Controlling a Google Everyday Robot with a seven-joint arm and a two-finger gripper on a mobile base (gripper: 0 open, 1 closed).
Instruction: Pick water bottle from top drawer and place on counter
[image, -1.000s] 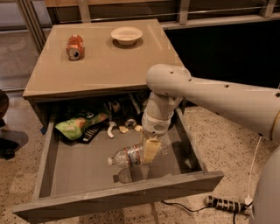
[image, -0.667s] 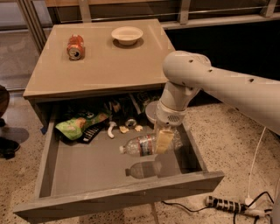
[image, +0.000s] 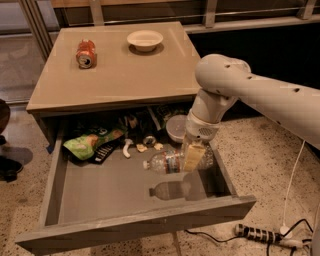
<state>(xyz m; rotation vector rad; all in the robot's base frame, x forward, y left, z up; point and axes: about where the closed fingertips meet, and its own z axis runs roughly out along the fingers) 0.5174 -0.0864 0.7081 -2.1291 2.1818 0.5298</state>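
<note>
Pincer (image: 194, 157) holds water bottle (image: 166, 162) above the top drawer (image: 100, 192).

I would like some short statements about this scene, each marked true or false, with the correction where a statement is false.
1. The gripper holds the water bottle above the floor of the top drawer. True.
2. The water bottle stands upright on the counter. False: it lies sideways in the gripper, over the drawer.
3. A soda can lies on its side on the counter. True.
4. The green bag lies on the counter. False: it is inside the drawer, at the rear left.
5. The top drawer is closed. False: it is pulled open.
</note>
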